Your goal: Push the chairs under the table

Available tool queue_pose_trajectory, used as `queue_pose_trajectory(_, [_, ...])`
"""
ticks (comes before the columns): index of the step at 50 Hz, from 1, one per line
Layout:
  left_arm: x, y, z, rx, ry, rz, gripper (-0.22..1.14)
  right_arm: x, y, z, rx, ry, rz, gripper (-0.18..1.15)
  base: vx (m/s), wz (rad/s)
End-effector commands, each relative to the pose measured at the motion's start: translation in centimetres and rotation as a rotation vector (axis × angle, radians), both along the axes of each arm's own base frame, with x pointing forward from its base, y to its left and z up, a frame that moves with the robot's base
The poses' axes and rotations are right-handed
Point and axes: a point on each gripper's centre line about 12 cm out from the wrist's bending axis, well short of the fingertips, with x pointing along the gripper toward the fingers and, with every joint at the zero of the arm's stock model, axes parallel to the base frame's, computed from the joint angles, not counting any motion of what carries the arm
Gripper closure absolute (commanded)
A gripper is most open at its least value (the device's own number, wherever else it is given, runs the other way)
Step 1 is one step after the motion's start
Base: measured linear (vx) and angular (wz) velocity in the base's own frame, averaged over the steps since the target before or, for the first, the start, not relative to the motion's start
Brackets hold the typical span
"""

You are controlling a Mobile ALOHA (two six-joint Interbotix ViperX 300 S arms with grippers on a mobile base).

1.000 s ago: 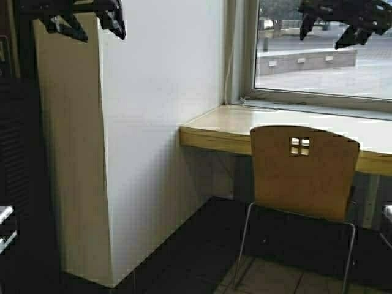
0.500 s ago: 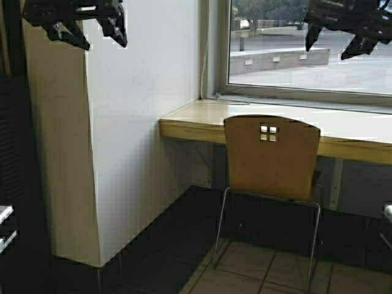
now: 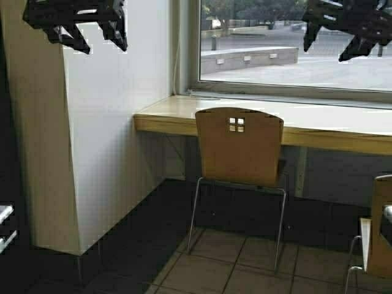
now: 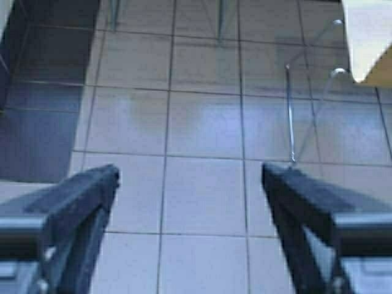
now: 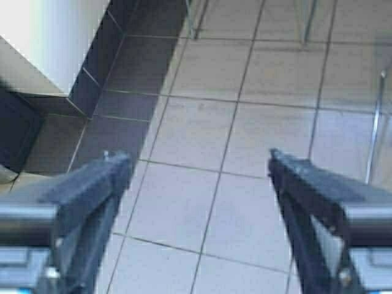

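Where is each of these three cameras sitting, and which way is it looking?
High view: on the robot's frame, above and behind the arms, facing the table, a chair and the window; both raised tools hang at the top.
Left wrist view: on the left arm, looking down at floor tiles past the open left tool.
Right wrist view: the same past the open right tool.
Shared: both wrist views show tiled floor and chrome chair legs.

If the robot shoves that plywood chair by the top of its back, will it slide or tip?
The chair will probably slide: its thin chrome legs stand on smooth floor tiles. Its thin moulded back and slim frame suggest it is light. A push high on the back could rock it forward, so lower seems safer.
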Motion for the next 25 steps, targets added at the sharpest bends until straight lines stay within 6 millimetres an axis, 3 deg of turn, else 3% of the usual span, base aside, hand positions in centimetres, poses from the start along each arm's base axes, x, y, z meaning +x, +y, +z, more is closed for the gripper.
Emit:
queue_pose_trajectory(1, [0.5,-0.1,1.0,-0.014,-0.029,0.003,-0.08,0.5,0.0,1.8,0.012,-0.046,-0.004,-0.03,-0.2,-0.2])
queue_pose_trajectory(13, [0.4,-0.1,1.0,-0.011,-0.029,0.001,-0.08,0.6,0.1,1.8,0.023,-0.036,-0.007,-0.03,-0.17,-0.2])
queue_pose_trajectory(25, [0.3,-0.1,1.0,-0.006,-0.007,-0.001,-0.08,0.8,0.2,0.6,0.024,0.012,-0.007,-0.03,-0.07,-0.26])
